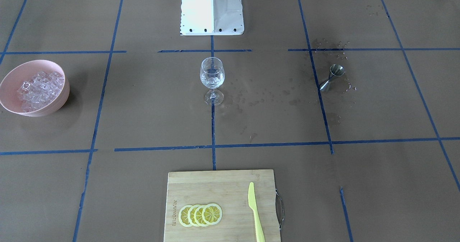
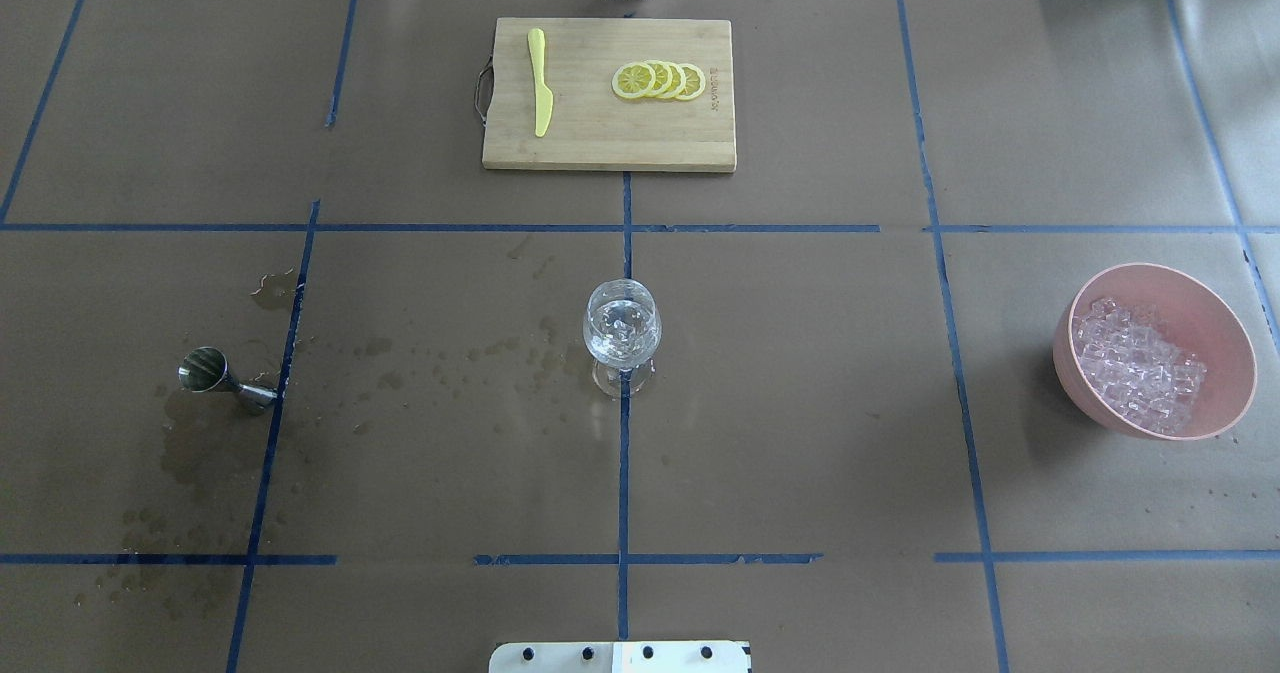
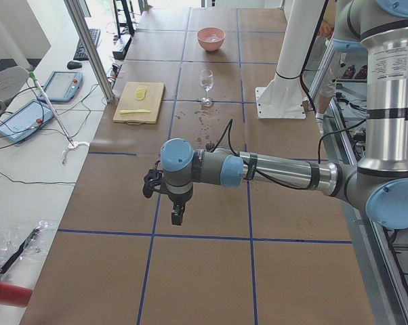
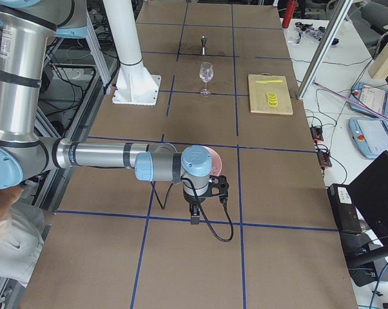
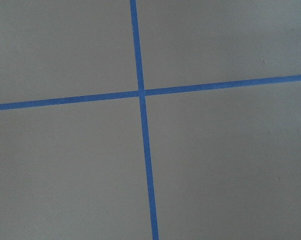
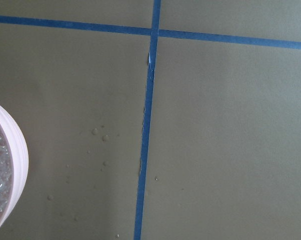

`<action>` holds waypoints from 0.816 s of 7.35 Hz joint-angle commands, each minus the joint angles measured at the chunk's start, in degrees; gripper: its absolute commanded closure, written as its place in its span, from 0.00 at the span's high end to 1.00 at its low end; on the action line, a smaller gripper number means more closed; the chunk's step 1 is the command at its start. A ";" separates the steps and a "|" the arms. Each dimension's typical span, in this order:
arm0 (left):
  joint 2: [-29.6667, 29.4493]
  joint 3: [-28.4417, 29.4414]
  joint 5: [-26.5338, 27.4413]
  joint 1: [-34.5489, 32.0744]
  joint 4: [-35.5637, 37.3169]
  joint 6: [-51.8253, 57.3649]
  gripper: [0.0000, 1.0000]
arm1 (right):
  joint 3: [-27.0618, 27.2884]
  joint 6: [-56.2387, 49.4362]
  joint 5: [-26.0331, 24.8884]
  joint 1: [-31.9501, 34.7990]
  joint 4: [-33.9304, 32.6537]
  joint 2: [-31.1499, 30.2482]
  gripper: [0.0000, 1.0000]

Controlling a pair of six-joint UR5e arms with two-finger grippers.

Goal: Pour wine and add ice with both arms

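plainly, left tool [image 3: 177, 217] and right tool [image 4: 194, 215] point straight down; spread or pressed together, cannot tell.

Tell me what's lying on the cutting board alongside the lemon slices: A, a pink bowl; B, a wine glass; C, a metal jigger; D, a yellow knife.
D: the yellow knife lies flat on the cutting board, apart from the lemon slices.

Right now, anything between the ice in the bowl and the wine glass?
Nothing visible. Between the ice in the pink bowl and the wine glass lies only brown paper with blue tape lines.
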 commanded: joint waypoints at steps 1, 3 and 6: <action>-0.06 -0.16 0.00 0.01 -0.08 -0.08 1.00 | -0.08 -0.03 0.01 0.09 0.01 0.07 1.00; -0.06 -0.16 0.00 0.01 -0.08 0.01 1.00 | -0.08 -0.03 0.01 0.00 0.09 0.16 1.00; -0.06 -0.33 0.00 0.01 -0.08 0.01 1.00 | -0.08 -0.20 -0.16 0.00 0.18 0.59 1.00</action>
